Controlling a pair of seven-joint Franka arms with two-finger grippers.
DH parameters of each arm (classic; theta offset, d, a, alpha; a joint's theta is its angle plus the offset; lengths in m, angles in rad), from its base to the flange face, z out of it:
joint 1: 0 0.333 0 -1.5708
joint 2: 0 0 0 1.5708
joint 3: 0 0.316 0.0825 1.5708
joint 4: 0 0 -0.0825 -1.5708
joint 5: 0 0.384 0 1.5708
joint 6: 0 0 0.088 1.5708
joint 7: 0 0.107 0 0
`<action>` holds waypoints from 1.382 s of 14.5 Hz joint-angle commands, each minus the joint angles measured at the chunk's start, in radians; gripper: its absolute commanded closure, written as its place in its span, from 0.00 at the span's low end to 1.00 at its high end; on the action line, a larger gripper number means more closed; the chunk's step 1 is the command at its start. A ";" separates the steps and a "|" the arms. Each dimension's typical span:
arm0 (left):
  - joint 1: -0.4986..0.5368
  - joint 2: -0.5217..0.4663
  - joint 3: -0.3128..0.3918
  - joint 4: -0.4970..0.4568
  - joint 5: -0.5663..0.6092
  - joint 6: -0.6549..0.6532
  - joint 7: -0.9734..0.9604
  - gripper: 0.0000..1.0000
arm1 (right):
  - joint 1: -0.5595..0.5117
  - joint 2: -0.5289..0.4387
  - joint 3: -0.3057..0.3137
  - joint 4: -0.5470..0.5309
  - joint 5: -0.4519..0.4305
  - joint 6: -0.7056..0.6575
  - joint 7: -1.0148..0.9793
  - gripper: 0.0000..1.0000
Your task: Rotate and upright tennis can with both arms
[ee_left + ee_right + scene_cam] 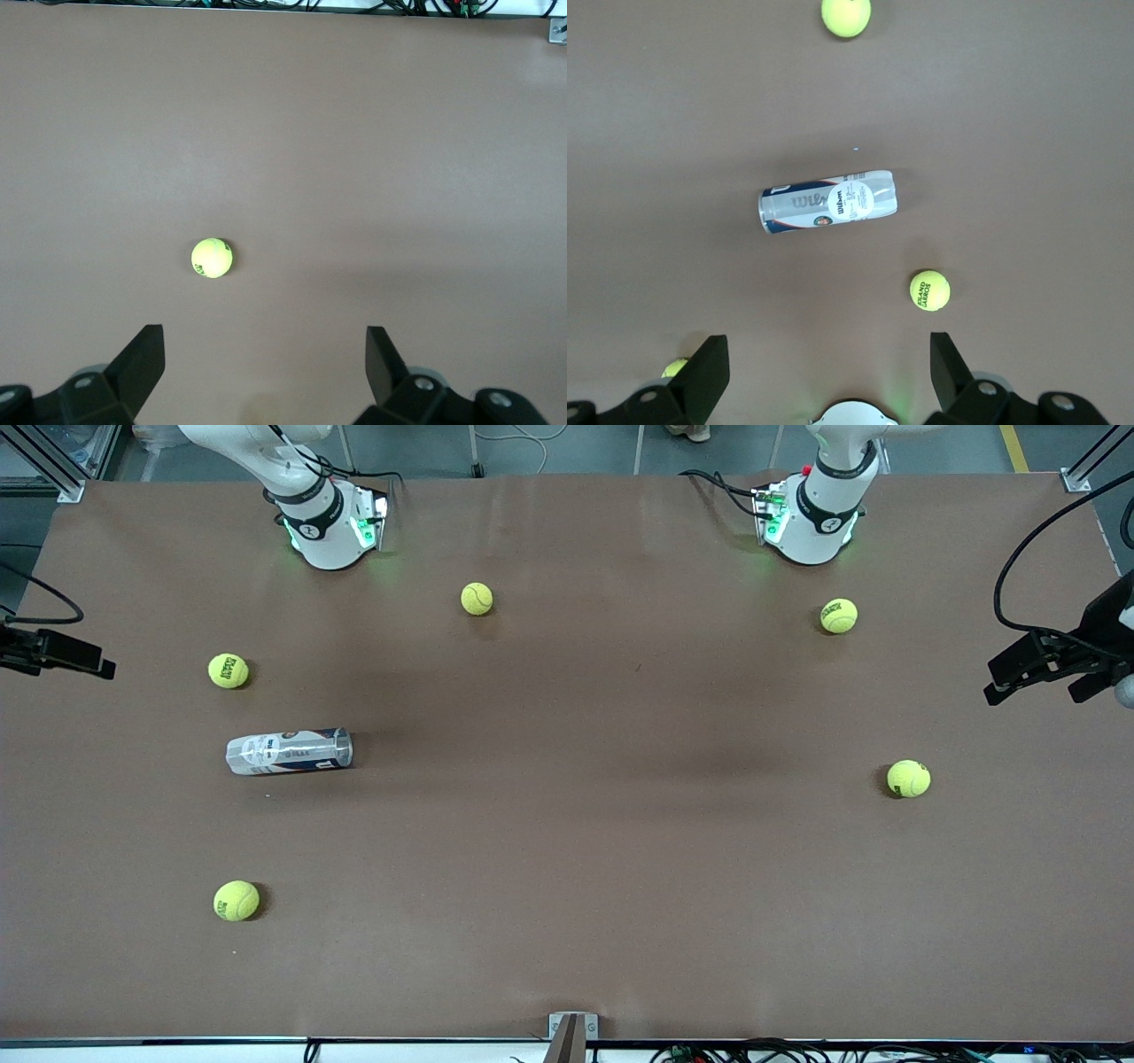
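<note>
The clear plastic cylindrical tennis can (pixel 290 751) with white-and-navy label lies on its side on the brown counter (pixel 567 850), toward the right arm's end. Its printed logo reads only in the right wrist view. Five yellow-green tennis balls (pixel 229 670) lie scattered around. The right gripper (pixel 824 372) hangs spread above the can; the left gripper (pixel 266 367), also spread, hangs above one ball.

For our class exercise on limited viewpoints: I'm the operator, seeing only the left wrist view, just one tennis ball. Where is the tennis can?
Observer: The tennis can lies on its side toward the right arm's end of the table.
Operator: Balls beside it?
Observer: One ball lies farther from the front camera than it, a second ball nearer.
Operator: My left gripper hangs open over the left arm's end. The right gripper?
Observer: Open and empty, over the right arm's end.
</note>
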State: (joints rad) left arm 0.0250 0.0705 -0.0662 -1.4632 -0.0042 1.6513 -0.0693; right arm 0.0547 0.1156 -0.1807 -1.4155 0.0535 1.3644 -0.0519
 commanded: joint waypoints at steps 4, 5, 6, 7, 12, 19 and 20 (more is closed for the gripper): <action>0.001 -0.008 -0.003 0.012 0.009 -0.010 -0.001 0.00 | -0.041 -0.132 0.062 -0.123 -0.023 0.033 -0.014 0.00; 0.001 -0.008 -0.003 0.012 0.010 -0.010 -0.003 0.00 | -0.058 -0.145 0.079 -0.137 -0.030 0.038 -0.014 0.00; 0.001 -0.008 -0.003 0.012 0.010 -0.010 -0.003 0.00 | -0.070 -0.161 0.093 -0.155 -0.035 0.045 -0.014 0.00; 0.001 -0.008 -0.003 0.012 0.010 -0.010 -0.003 0.00 | -0.070 -0.178 0.098 -0.174 -0.035 0.051 -0.014 0.00; 0.001 -0.008 -0.003 0.011 0.010 -0.010 -0.004 0.00 | -0.065 -0.203 0.099 -0.188 -0.037 0.059 -0.014 0.00; 0.001 -0.008 -0.003 0.011 0.010 -0.010 -0.004 0.00 | -0.072 -0.111 0.095 -0.120 -0.041 0.103 -0.026 0.00; 0.001 -0.008 -0.003 0.011 0.010 -0.010 -0.004 0.00 | -0.072 -0.068 0.093 -0.119 -0.050 0.122 -0.026 0.00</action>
State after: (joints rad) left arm 0.0251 0.0705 -0.0661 -1.4574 -0.0042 1.6513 -0.0694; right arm 0.0078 -0.0297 -0.1026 -1.5451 0.0240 1.4523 -0.0566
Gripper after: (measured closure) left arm 0.000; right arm 0.000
